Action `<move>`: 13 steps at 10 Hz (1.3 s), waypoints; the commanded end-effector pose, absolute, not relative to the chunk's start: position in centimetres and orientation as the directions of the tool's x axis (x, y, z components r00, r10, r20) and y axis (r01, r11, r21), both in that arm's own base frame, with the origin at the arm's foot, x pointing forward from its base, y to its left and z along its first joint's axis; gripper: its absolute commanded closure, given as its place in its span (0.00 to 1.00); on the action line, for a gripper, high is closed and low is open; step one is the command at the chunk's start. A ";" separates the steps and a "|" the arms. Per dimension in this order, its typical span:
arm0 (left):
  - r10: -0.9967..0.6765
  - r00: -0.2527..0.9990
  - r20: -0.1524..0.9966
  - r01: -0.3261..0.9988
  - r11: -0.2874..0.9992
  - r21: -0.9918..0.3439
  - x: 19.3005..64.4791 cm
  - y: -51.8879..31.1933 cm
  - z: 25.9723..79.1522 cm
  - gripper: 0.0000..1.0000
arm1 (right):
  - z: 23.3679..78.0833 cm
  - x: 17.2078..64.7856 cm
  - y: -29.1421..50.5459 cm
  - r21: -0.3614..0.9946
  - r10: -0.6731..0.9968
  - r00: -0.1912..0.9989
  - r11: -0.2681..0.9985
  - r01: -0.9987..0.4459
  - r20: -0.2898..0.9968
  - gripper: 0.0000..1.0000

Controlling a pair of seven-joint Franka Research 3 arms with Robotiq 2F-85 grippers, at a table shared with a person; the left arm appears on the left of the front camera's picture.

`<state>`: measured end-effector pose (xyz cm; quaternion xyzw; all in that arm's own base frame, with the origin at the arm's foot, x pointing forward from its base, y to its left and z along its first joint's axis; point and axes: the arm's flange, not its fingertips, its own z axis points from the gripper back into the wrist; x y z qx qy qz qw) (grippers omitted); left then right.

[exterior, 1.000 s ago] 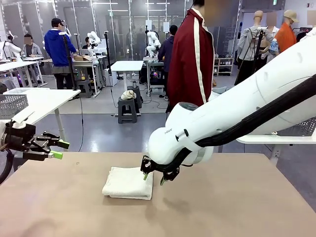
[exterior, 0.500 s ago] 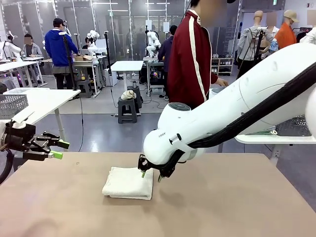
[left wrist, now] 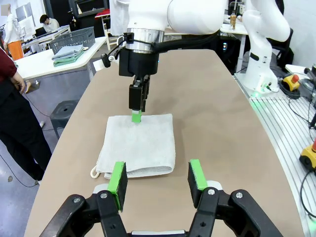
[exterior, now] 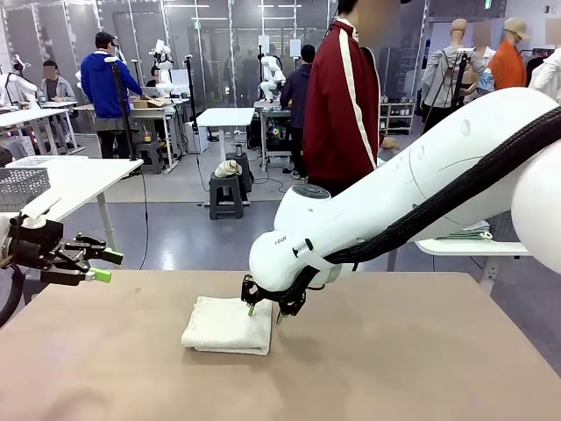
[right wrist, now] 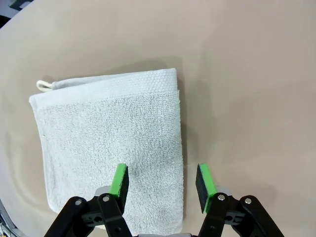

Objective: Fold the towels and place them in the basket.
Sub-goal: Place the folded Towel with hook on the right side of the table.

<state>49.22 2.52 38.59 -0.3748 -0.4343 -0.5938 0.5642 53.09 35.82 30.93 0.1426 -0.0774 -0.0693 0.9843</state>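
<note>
- My right gripper [exterior: 263, 312] hangs released, jaws apart with nothing between them, over the edge of the cream-white towel [exterior: 224, 326]. From the right wrist view one pad is above the cloth and the other above bare worktop [right wrist: 247, 74].
- I cannot tell whether my pad tips touch the towel. In the front view they are half hidden under my own wrist.
- The towel lies folded and flat directly below this gripper. Its near edge is cut off behind my fingers, and its small hanging loop [right wrist: 43, 85] sits at the corner farthest from them.
- My left gripper [exterior: 103, 265] is also released and empty, well apart from the towel at the worktop's side, pointing toward it.
- My right forearm hides part of the right side of the room.
- The worktop is plain, matte tan.
- Beyond it a person in a red jacket [exterior: 342, 105] stands on a grey floor among white tables. A pale mesh basket [exterior: 22, 186] sits on a side table beyond my left gripper.
</note>
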 end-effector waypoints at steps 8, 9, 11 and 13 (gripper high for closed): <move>-0.343 -0.083 0.936 0.995 0.015 0.094 49.0 2.6 38.7 0.36 | 30.0 53.6 36.5 0.265 -0.110 0.976 0.963 0.057 0.188 0.70; -0.343 -0.083 0.936 0.995 0.015 0.094 49.0 2.6 38.7 0.36 | 29.9 53.6 36.6 0.263 -0.105 0.977 0.963 0.053 0.188 0.66; -0.343 -0.083 0.936 0.995 0.015 0.094 49.0 2.6 38.7 0.36 | 30.1 53.5 36.5 0.248 -0.077 0.981 0.968 0.030 0.178 0.86; -0.343 -0.083 0.936 0.995 0.015 0.094 49.0 2.6 38.7 0.36 | 30.1 53.4 36.4 0.242 -0.055 0.983 0.970 0.011 0.174 1.00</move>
